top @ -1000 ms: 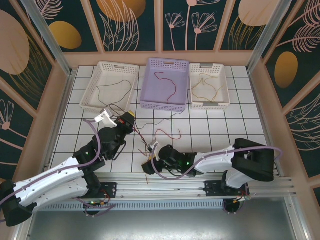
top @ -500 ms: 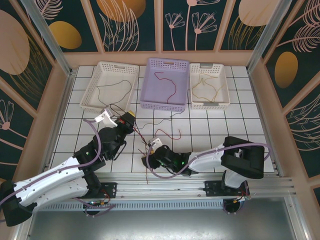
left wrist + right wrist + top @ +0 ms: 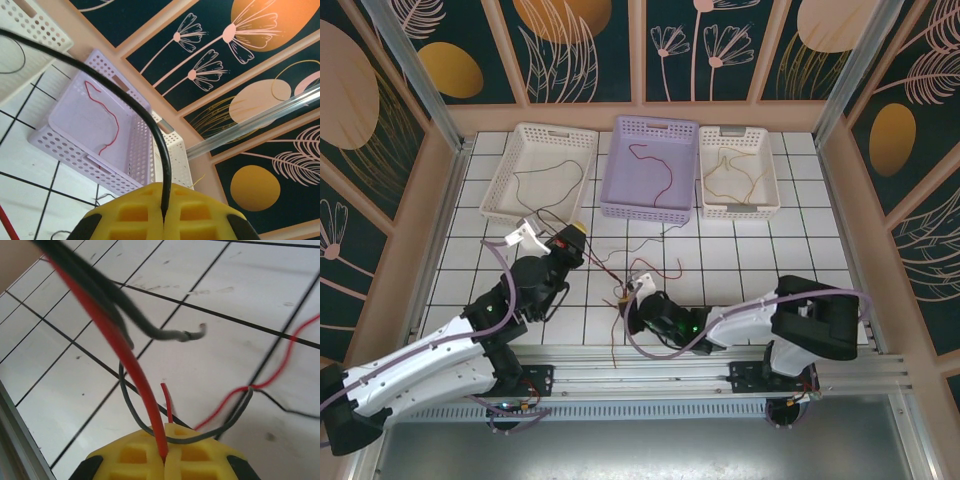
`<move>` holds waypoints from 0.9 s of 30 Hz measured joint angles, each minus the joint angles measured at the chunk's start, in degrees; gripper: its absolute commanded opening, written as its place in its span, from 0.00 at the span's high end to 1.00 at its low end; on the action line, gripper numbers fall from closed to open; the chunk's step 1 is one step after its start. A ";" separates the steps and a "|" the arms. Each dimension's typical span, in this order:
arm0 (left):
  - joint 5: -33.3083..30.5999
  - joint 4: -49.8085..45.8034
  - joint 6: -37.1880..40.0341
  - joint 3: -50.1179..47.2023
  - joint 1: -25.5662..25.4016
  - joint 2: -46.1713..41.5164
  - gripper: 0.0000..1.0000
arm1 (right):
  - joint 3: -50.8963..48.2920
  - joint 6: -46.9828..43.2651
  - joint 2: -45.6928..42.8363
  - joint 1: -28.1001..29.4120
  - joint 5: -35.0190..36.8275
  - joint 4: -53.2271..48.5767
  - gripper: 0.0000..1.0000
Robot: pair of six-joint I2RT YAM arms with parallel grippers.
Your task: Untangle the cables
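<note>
Jaws pinched on cables, diagonal between them.

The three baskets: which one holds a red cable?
The lavender middle basket; the left white basket holds a dark cable, the right white basket yellow cables.

You have the left gripper and right gripper at the loose cables. Behind them, the left basket holds a dark wire, the middle basket a red one, and the right basket yellow ones.
</note>
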 measured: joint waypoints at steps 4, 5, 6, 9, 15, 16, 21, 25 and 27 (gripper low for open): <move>-2.08 -4.31 1.51 1.97 0.00 -2.27 1.00 | -5.07 1.66 -7.85 -2.12 1.18 -1.57 1.00; -2.75 -5.55 2.03 2.69 0.00 -3.02 1.00 | -6.34 2.40 -10.34 -3.26 1.42 -2.34 1.00; -3.52 -6.88 2.62 3.50 0.02 -3.72 1.00 | -7.61 3.17 -12.94 -4.74 1.42 -3.37 1.00; -5.90 -10.58 4.57 6.34 0.00 -5.40 1.00 | -11.17 5.18 -20.41 -10.29 1.20 -6.71 1.00; -9.35 -15.89 8.76 11.80 0.02 -6.45 1.00 | -16.24 7.17 -34.84 -20.11 -0.35 -15.89 1.00; -9.79 -16.61 9.35 12.55 0.02 -6.38 1.00 | -16.41 7.23 -36.39 -21.24 -0.55 -17.27 1.00; -11.58 -19.50 12.85 16.39 0.02 -6.34 1.00 | -16.81 8.11 -42.64 -27.76 -2.73 -23.78 1.00; -11.69 -20.35 15.69 19.52 0.02 -5.79 1.00 | -18.01 8.72 -43.98 -31.15 -5.14 -25.88 1.00; -11.63 -20.68 17.62 21.97 0.02 -4.46 1.00 | -18.34 8.70 -43.98 -31.54 -6.25 -26.58 1.00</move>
